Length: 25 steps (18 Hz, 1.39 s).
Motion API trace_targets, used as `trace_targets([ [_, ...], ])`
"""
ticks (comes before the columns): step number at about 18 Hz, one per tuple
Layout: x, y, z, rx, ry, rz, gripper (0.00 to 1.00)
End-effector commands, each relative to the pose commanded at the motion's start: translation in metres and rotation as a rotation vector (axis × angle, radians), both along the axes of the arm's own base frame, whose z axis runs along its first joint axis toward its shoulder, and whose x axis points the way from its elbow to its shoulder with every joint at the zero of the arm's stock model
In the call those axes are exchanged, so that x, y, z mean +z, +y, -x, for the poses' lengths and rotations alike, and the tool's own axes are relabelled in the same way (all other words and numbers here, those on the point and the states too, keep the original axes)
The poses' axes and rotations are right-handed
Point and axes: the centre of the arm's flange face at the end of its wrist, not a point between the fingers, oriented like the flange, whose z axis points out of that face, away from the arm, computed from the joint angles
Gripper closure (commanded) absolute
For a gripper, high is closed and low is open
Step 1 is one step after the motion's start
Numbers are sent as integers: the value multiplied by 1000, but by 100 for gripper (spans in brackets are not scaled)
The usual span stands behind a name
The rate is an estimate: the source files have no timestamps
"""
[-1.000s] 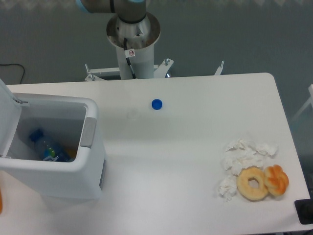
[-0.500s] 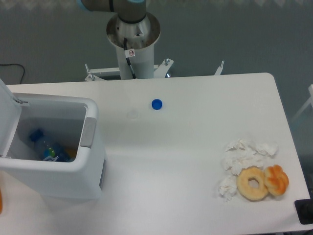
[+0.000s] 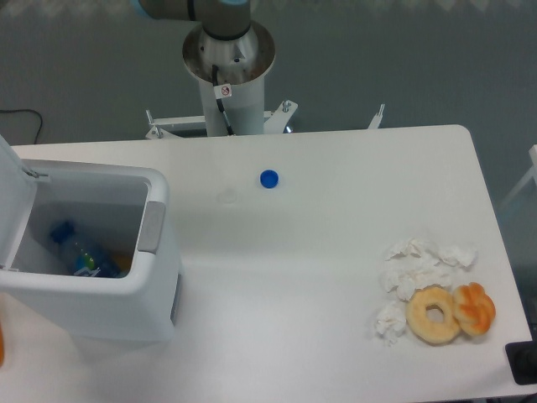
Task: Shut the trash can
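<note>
The white trash can [image 3: 126, 302] stands at the left edge of the table with its top open. Its lid [image 3: 15, 201] is swung up at the far left, partly cut off by the frame. The grey latch tab [image 3: 151, 227] sits on the right rim. Inside lie a plastic bottle with a blue cap [image 3: 77, 250] and something orange. Only the arm's base column [image 3: 228, 75] and a bit of the arm at the top edge show. The gripper is out of view.
A blue bottle cap [image 3: 268, 178] lies on the table behind the middle. Crumpled white tissues [image 3: 418, 269], a plain doughnut [image 3: 434, 314] and an orange pastry [image 3: 475, 308] lie at the right front. A dark object [image 3: 524, 363] sits at the right front corner.
</note>
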Motion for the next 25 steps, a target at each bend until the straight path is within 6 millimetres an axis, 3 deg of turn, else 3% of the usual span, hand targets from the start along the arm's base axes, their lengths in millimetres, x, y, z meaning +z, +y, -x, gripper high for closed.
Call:
trace_targets([
  [7,-5,-4,47,67,17,-3,0],
  [11,-28,-1,66,120,93,38,0],
  [19,-44,-11,118,206,110,69,0],
  [25,-55,-14,131,210,167,75,0],
])
